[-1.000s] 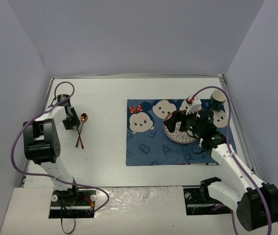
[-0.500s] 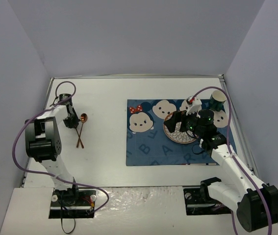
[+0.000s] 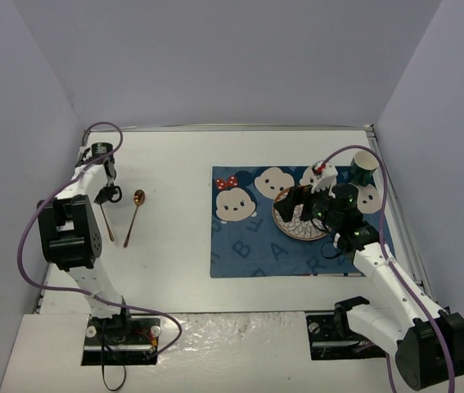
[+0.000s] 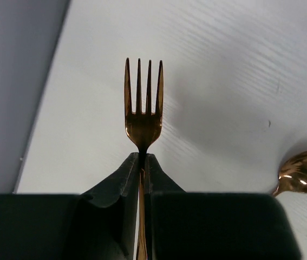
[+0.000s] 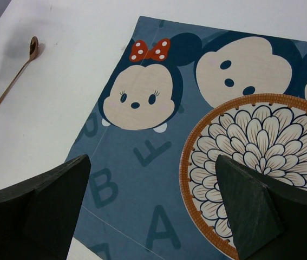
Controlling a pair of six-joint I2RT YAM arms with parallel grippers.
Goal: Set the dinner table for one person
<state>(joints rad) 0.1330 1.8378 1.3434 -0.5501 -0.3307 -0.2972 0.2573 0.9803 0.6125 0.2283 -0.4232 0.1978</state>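
Two jaws of the left gripper [image 4: 143, 158] are clamped on the fork [image 4: 143, 103] at its thin neck, apparently just above the left edge of the dinner table [image 4: 223, 81], so it could be twisted loose in transit; the right gripper [image 5: 153, 165] is spread wide over the plate [image 5: 256, 157].

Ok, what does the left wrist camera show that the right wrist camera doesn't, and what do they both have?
Only the left wrist view: the fork up close, tines pointing away, its handle clamped in the shut left end effector. Only the right wrist view: the blue cartoon mat, the flower-patterned plate lying on it, and the right end effector open above them, holding nothing. Both: the copper spoon lying on the white table.
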